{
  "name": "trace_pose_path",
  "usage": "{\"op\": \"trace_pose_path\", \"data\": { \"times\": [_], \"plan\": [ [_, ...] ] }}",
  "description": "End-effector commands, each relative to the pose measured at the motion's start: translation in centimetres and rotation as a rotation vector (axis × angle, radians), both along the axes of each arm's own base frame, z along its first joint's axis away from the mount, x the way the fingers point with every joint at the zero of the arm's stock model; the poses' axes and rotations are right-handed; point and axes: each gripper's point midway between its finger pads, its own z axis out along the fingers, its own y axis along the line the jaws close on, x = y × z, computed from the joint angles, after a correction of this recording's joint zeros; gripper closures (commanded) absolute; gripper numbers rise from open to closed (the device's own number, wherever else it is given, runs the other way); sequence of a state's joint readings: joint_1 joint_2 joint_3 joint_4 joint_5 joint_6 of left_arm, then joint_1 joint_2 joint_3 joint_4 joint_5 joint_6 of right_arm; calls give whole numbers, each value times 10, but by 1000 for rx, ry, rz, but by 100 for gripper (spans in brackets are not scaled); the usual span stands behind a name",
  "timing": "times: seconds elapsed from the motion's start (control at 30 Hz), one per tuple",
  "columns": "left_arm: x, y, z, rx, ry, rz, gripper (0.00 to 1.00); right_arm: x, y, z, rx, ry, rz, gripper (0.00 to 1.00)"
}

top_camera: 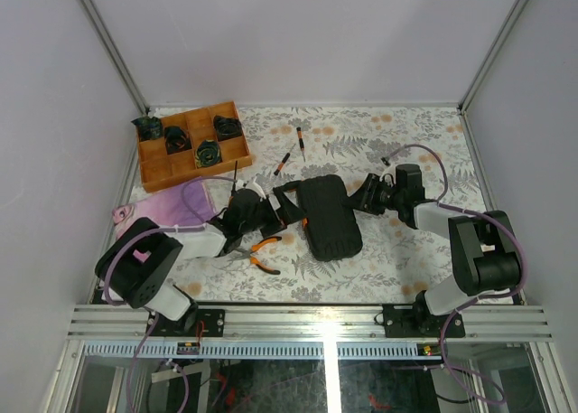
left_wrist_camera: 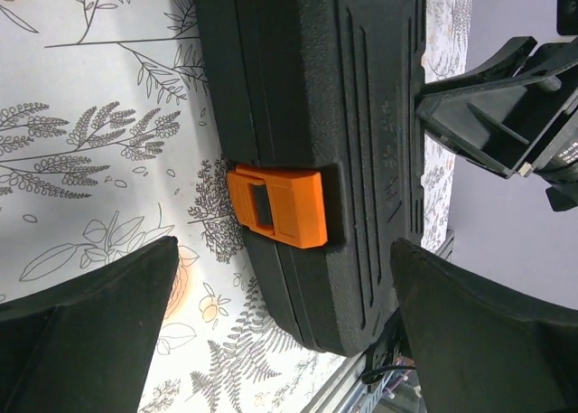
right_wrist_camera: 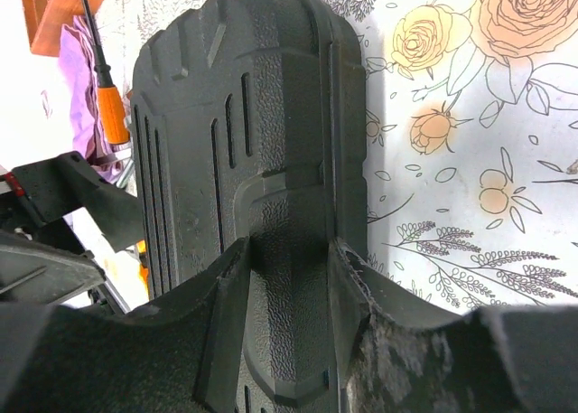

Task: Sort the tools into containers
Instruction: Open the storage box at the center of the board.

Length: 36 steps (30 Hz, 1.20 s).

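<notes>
Case (right_wrist_camera: pixel 244 115) between fingers of right tool (right_wrist_camera: pixel 291 259)

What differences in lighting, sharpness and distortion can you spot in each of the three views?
Top external: even, soft light, faint shadows; frame posts splay outward. Left wrist: orange latch sharp, the left gripper's fingers dark and blurred. Right wrist: tool case texture crisp, upper left blown out white.

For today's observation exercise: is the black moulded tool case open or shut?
Shut: the black tool case has its orange latch flat across the seam.
</notes>
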<state>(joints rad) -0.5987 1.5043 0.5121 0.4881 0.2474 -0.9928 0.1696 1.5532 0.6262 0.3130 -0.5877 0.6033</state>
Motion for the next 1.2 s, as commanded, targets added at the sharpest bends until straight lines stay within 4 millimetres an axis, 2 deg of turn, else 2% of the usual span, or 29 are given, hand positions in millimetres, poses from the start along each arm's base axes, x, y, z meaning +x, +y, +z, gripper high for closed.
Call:
{"op": "trace_pose_path", "data": {
  "times": [0.0, 0.4, 0.6, 0.8, 1.0, 1.17],
  "plan": [
    [13, -17, 20, -79, -72, -8, 0, -30, -15, -45, -47, 178, -45, 59],
    [18, -25, 12, -96, -65, -18, 3, -32, -23, -53, 15, 210, -94, 60],
    [21, -38, 21, -191, -63, -29, 4, -32, -24, -53, 25, 212, -94, 60],
    [22, -47, 21, -280, -31, -28, 5, -32, -23, -53, 29, 215, -93, 60],
    [23, -53, 18, -318, 8, -30, 19, -31, -23, -52, 32, 216, -94, 60],
    [21, -49, 7, -280, 55, -7, 24, -30, -24, -51, 25, 210, -97, 61]
  ]
}}
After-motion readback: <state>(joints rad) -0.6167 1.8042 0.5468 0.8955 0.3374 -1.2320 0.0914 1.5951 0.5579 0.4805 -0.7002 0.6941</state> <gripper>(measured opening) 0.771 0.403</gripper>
